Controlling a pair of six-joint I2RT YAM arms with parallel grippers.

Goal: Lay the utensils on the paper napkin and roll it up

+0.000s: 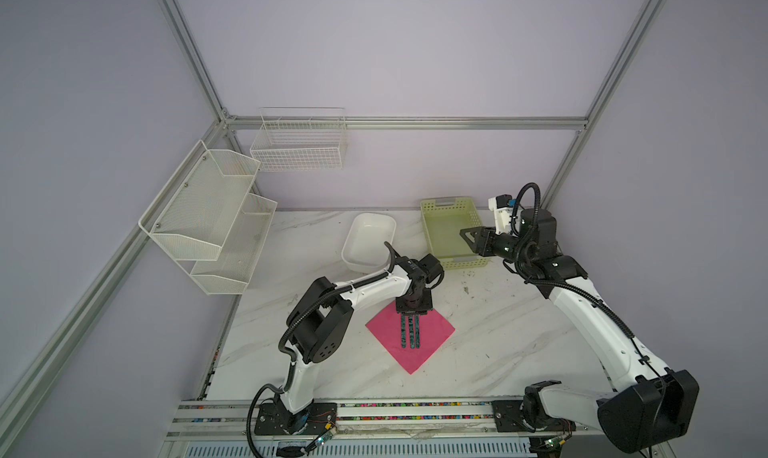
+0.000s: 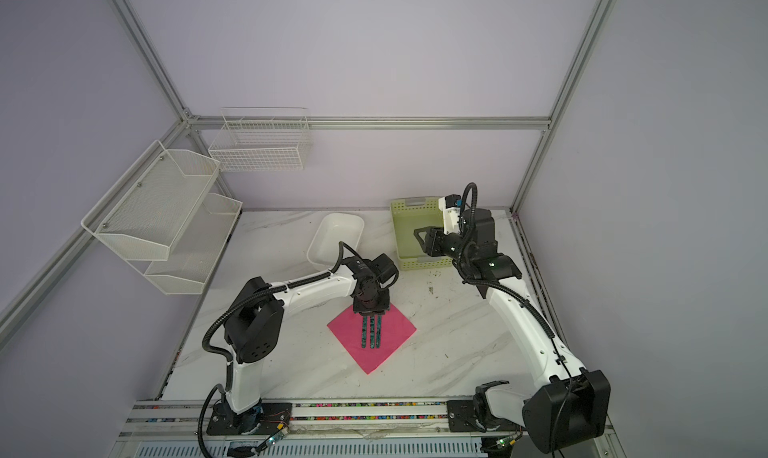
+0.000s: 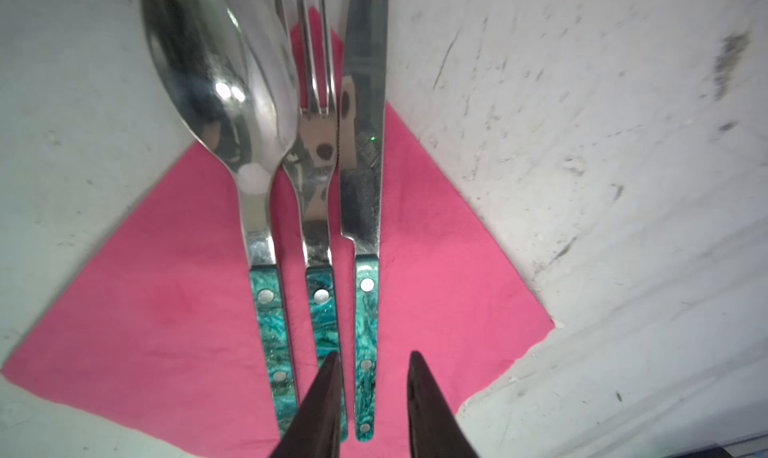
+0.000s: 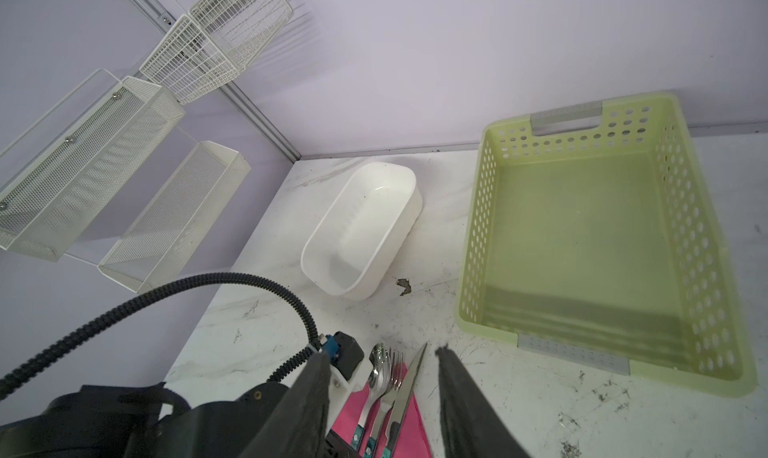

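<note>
Three utensils point(image 1: 410, 331), spoon point(image 3: 220, 103), fork point(image 3: 318, 165) and knife point(image 3: 363, 165), are lying side by side along the pink napkin's point(image 3: 145, 310) diagonal. Their heads are overhanging one corner onto the tabletop point(image 3: 582, 186), probably so a side corner can roll over them. Left fingers point(image 3: 320, 402) are standing apart astride the knife handle, gripping nothing. Right fingers point(image 4: 461, 402), apart and empty, are hanging near the green basket point(image 4: 681, 236), likely parked out of the way. Heads are hiding under the left wrist in both top views; finger contact with the paper is unclear.

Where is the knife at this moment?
In a top view the knife lies on the napkin in the middle of the table, right of the fork and spoon; the left tool hangs open over its handle.
</note>
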